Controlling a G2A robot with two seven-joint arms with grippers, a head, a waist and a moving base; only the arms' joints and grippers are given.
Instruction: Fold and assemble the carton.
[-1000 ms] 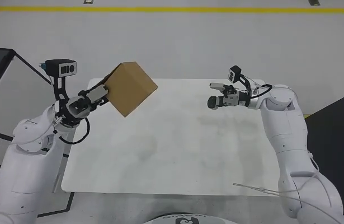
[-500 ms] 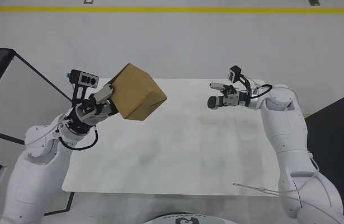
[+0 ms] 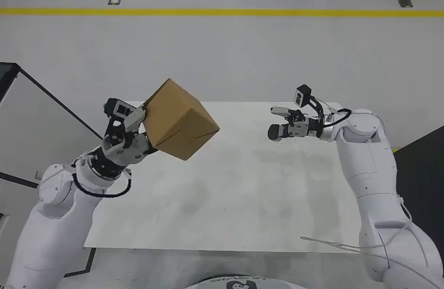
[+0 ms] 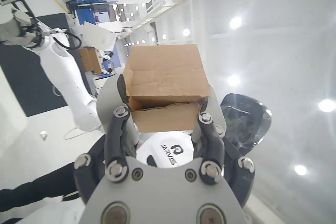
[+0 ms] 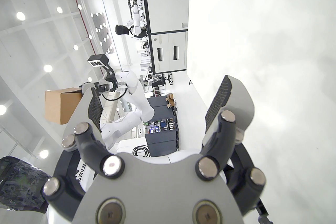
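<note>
A brown cardboard carton [image 3: 180, 118], closed into a box, hangs tilted in the air over the table's far left corner. My left gripper [image 3: 144, 124] is shut on its near end; in the left wrist view the carton [image 4: 166, 81] sits between the two fingers [image 4: 121, 90], with a slightly gaping flap seam across the gripped end. My right gripper [image 3: 273, 121] stands open and empty above the table's far right part, well apart from the carton. From the right wrist view the carton [image 5: 58, 105] appears far off beyond the open right gripper [image 5: 160, 101].
The white table [image 3: 229, 202] spreads between both arms. A black frame [image 3: 19, 79] stands to the left of the table. A thin cable [image 3: 337, 244] lies near the table's front right corner.
The left arm has swung the carton to the right and rotated it, its wrist turning under the box. The right arm has not moved.
</note>
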